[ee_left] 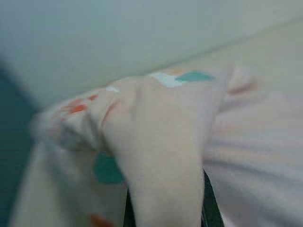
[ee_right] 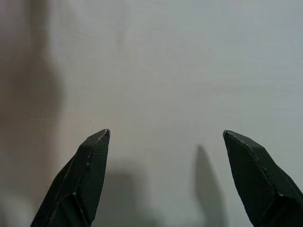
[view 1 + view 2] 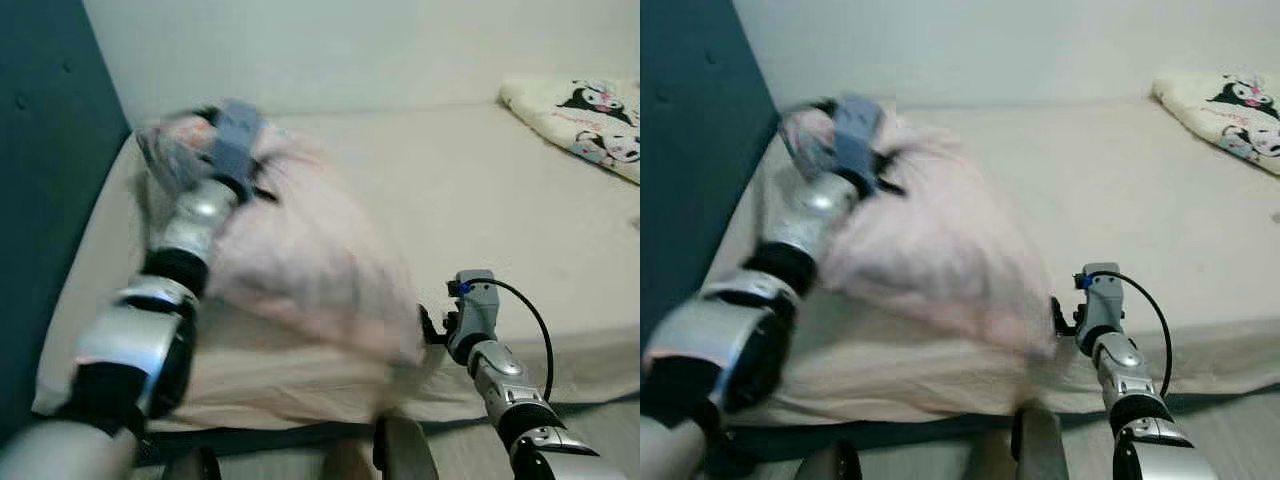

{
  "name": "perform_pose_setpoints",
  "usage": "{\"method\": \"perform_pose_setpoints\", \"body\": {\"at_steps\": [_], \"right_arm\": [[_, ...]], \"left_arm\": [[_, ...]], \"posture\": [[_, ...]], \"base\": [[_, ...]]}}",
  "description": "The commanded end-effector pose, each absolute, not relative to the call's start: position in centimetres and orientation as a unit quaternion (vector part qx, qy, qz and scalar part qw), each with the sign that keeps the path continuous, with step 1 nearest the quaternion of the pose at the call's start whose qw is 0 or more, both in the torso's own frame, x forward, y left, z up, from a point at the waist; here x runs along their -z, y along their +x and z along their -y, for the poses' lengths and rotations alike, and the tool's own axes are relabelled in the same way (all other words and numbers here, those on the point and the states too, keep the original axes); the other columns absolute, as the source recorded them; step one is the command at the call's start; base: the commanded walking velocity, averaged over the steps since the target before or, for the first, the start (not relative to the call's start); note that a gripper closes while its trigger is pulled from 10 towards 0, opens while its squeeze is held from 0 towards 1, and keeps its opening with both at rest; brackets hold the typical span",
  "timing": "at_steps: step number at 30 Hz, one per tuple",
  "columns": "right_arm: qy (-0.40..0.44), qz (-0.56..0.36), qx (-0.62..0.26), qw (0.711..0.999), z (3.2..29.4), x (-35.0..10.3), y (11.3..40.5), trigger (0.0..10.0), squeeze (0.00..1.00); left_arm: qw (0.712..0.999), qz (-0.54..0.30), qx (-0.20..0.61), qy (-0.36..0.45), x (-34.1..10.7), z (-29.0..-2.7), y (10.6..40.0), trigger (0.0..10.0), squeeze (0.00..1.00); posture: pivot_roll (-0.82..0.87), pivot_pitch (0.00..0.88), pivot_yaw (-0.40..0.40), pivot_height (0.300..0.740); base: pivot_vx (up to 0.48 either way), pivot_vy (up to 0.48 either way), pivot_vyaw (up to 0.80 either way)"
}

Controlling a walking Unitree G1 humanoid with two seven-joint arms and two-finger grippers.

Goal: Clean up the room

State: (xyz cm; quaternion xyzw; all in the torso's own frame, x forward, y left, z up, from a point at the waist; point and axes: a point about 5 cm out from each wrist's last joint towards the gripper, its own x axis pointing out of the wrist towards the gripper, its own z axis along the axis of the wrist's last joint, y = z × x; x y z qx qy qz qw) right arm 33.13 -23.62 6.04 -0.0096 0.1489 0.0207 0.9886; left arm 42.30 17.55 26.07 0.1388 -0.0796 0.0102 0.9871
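A pale pink pillow (image 3: 300,260) with teal and orange spots lies blurred across the left half of the bed (image 3: 500,200). My left gripper (image 3: 180,150) is at its far upper corner, shut on a bunched fold of the pillow's cloth (image 1: 156,142); its fingers (image 1: 129,215) are mostly hidden under the fabric. My right gripper (image 2: 165,134) stands open over the beige sheet, nothing between its fingertips. It is beside the pillow's near right corner, by the bed's front edge (image 3: 428,325).
A cream blanket with black-and-pink cartoon print (image 3: 590,115) lies at the bed's far right corner. A dark teal padded panel (image 3: 45,200) stands along the left side. A white wall (image 3: 350,45) runs behind. The floor (image 3: 600,425) shows below the front edge.
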Motion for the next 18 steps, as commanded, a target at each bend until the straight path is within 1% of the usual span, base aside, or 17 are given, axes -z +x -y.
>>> {"method": "perform_pose_setpoints", "body": {"at_steps": [1, 2, 3, 8, 9, 10, 11, 13, 15, 17, 18], "right_arm": [[-0.012, -0.151, -0.029, 0.988, 23.2, -5.7, 32.9, 10.0, 0.00], [-0.011, -0.151, -0.028, 0.988, 23.2, -5.7, 32.9, 10.0, 0.00], [-0.011, -0.151, -0.028, 0.988, 23.2, -5.6, 32.9, 10.0, 0.00], [-0.011, -0.152, -0.029, 0.988, 23.3, -5.6, 32.8, 10.0, 0.00], [-0.011, -0.151, -0.030, 0.988, 23.2, -5.6, 32.8, 10.0, 0.00], [-0.011, -0.150, -0.031, 0.988, 23.1, -5.6, 32.8, 10.0, 0.00], [-0.011, -0.150, -0.031, 0.988, 23.1, -5.6, 32.8, 10.0, 0.00], [-0.010, -0.150, -0.032, 0.988, 23.1, -5.6, 32.8, 10.0, 0.00], [-0.011, -0.150, -0.034, 0.988, 23.0, -5.6, 32.9, 10.0, 0.00], [-0.011, -0.151, -0.035, 0.988, 23.0, -5.6, 32.9, 10.0, 0.00], [-0.011, -0.150, -0.036, 0.988, 23.0, -5.6, 32.9, 10.0, 0.00]], "left_arm": [[0.982, 0.084, -0.048, 0.164, -26.1, -19.0, 42.2, 0.0, 0.00], [0.980, 0.079, -0.063, 0.174, -25.9, -19.7, 42.1, 0.0, 0.00], [0.974, 0.068, -0.090, 0.197, -25.4, -21.2, 41.8, 0.0, 0.00], [0.966, 0.055, -0.109, 0.227, -24.8, -22.2, 41.5, 0.0, 0.00], [0.949, 0.036, -0.132, 0.285, -23.7, -23.6, 41.0, 0.0, 0.00], [0.940, 0.030, -0.143, 0.307, -23.3, -24.2, 40.8, 0.0, 0.00], [0.940, 0.030, -0.143, 0.307, -23.3, -24.2, 40.8, 0.0, 0.00], [0.927, 0.030, -0.162, 0.338, -23.1, -25.1, 40.5, 0.0, 0.00], [0.916, 0.042, -0.192, 0.351, -23.4, -26.2, 40.1, 0.0, 0.00], [0.912, 0.045, -0.203, 0.353, -23.5, -26.6, 40.0, 0.0, 0.00], [0.913, 0.069, -0.234, 0.327, -24.4, -27.3, 39.7, 0.0, 0.00]], "posture": [[-0.10, 0.033, 0.043, 0.467], [-0.10, 0.033, 0.043, 0.467], [-0.10, 0.035, 0.042, 0.467], [-0.09, 0.037, 0.041, 0.467], [-0.09, 0.039, 0.040, 0.467], [-0.09, 0.040, 0.039, 0.467], [-0.09, 0.040, 0.039, 0.467], [-0.09, 0.040, 0.035, 0.467], [-0.09, 0.040, 0.031, 0.467], [-0.09, 0.040, 0.031, 0.467], [-0.08, 0.042, 0.026, 0.467]], "base": [[0.000, 0.000, 0.00], [0.000, 0.000, 0.00], [0.000, 0.000, 0.00], [0.000, 0.000, 0.00], [0.000, 0.000, 0.00], [0.000, 0.000, 0.00], [0.000, 0.000, 0.00], [0.000, 0.000, 0.00], [0.000, 0.000, 0.00], [0.000, 0.000, 0.00], [0.000, 0.000, 0.00]]}}
